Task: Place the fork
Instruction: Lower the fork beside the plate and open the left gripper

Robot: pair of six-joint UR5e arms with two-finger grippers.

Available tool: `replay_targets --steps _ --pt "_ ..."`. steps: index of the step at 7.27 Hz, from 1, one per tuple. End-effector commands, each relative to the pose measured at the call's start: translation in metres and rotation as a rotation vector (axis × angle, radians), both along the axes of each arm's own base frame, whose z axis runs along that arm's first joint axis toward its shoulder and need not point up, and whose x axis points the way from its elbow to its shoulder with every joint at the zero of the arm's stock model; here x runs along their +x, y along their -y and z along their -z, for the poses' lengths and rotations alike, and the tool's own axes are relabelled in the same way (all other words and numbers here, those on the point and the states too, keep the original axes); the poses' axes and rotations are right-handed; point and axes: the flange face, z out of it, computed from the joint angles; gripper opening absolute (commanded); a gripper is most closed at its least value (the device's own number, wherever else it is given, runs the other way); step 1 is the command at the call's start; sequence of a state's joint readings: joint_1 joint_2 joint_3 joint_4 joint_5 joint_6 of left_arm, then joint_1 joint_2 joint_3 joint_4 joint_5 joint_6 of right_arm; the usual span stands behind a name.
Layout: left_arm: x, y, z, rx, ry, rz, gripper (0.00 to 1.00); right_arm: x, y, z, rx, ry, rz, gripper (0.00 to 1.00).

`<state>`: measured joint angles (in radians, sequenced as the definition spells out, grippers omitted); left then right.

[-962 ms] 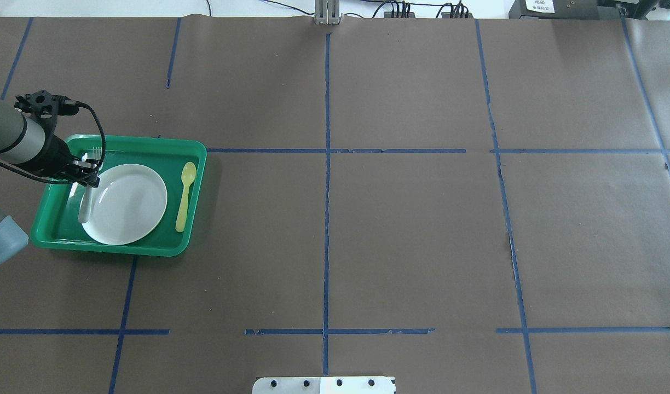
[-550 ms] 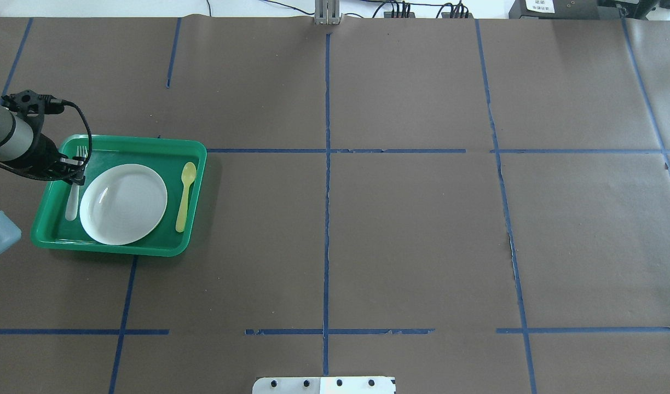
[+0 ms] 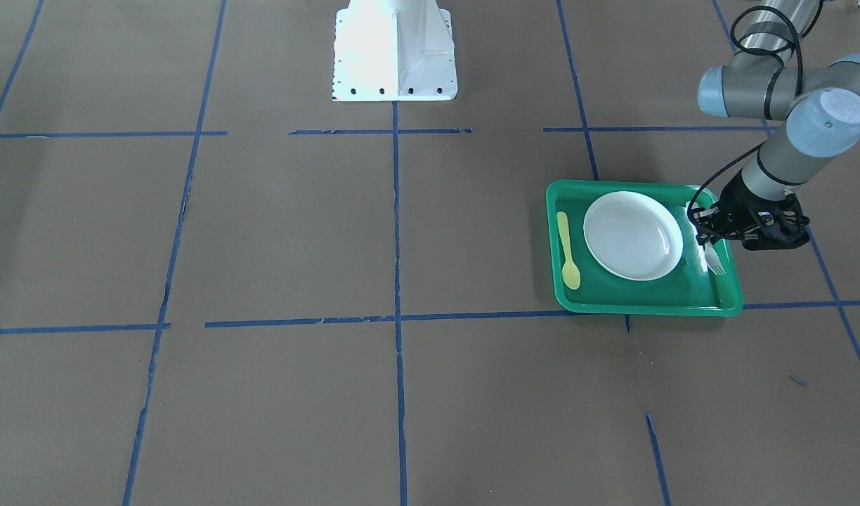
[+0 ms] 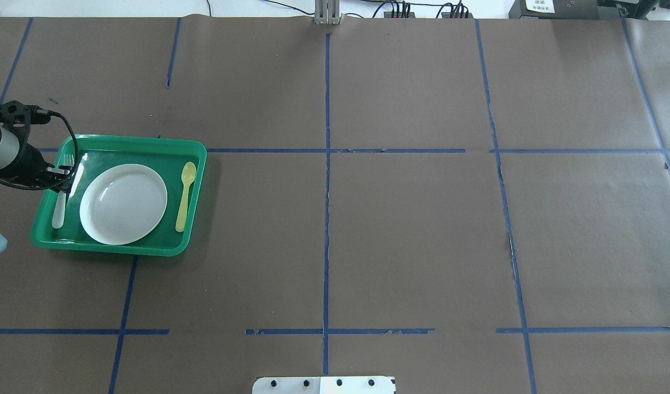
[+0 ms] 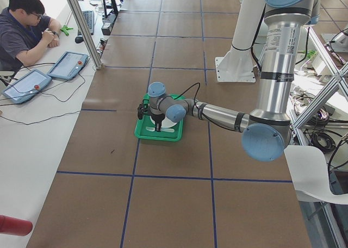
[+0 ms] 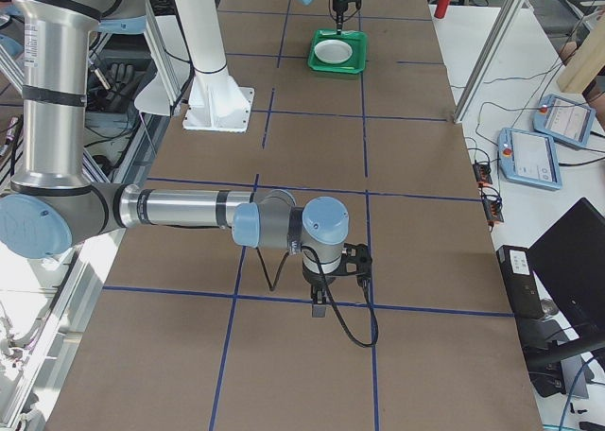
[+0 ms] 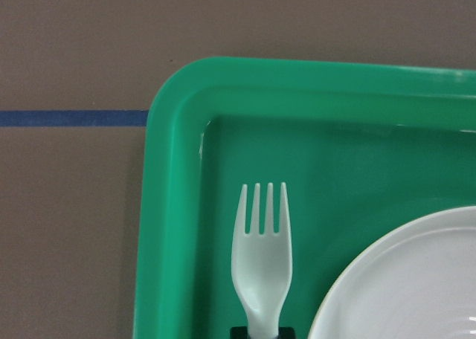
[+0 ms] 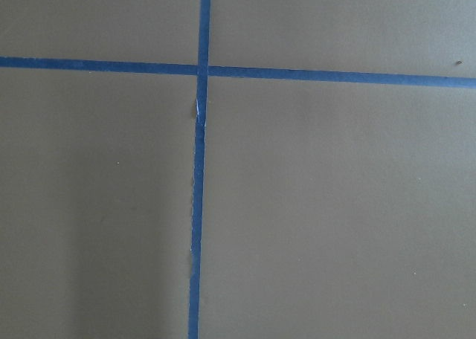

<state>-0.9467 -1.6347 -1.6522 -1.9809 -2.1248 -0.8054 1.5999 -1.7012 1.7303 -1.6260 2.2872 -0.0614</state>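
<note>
Placing step: left gripper clamps the fork at its neck over the left strip of the green tray, just beside the white plate, next likely lower and release; right gripper can't tell if open.

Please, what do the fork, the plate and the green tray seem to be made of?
The fork: probably thin plastic, white and slightly translucent, with smooth moulded tines. The plate: white and glossy, with a bright highlight; whether it is plastic or ceramic I cannot tell. The tray: likely moulded plastic, green and shiny, with a rounded rim.
</note>
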Motion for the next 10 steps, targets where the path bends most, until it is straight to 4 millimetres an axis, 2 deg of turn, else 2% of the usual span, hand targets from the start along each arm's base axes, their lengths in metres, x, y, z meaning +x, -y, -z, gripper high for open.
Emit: replay_targets --steps 1,5,6,7,8,9,10 --pt "-0.001 -0.003 -0.006 0.005 -0.002 0.000 0.00 0.000 0.000 0.000 0.000 0.000 0.000 1.00" --pt "0.003 -0.004 -0.003 0.008 -0.006 -0.007 0.00 0.000 0.000 0.000 0.000 0.000 0.000 1.00" --pt "0.003 -0.004 -0.004 0.009 -0.006 -0.009 0.93 0.000 0.000 0.000 -0.001 0.000 -0.001 1.00" --pt "0.003 -0.004 -0.002 0.007 -0.014 -0.010 1.00 0.000 0.000 0.000 0.000 0.000 0.000 1.00" --pt "0.002 -0.005 0.001 0.012 -0.018 -0.010 1.00 0.000 0.000 0.000 0.000 0.000 0.000 1.00" --pt "-0.001 -0.003 0.010 0.023 -0.028 -0.003 1.00 0.000 0.000 0.000 0.000 0.000 0.000 1.00" --pt "-0.009 -0.002 0.032 0.051 -0.047 0.011 1.00 0.000 0.000 0.000 0.000 0.000 0.000 1.00"
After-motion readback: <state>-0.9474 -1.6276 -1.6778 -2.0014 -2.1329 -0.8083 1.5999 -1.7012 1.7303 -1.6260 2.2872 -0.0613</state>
